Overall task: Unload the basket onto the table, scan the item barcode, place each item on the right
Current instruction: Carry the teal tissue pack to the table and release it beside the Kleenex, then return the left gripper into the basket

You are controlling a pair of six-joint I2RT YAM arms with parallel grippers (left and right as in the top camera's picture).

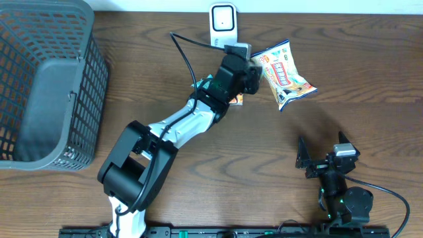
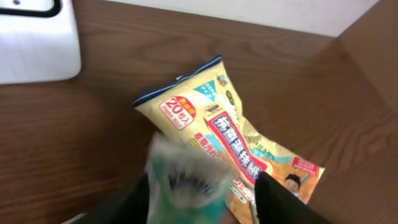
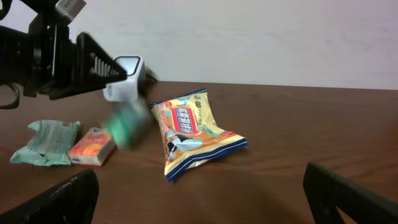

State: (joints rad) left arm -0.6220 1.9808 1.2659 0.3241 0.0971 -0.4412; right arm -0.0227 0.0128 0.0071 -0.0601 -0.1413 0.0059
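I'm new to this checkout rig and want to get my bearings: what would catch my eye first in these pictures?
The yellow snack bag lying on the dark table right of the white scanner, at the back edge. Next, the left gripper stretched up beside it, with a motion-blurred green packet just under it. A big grey basket fills the left side.

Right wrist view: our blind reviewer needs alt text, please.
A yellow crinkled plastic snack bag lies on the dark wooden table, a motion-blurred green item beside it below the black left gripper. A white scanner stands behind; a pale green pouch and orange box lie far left.
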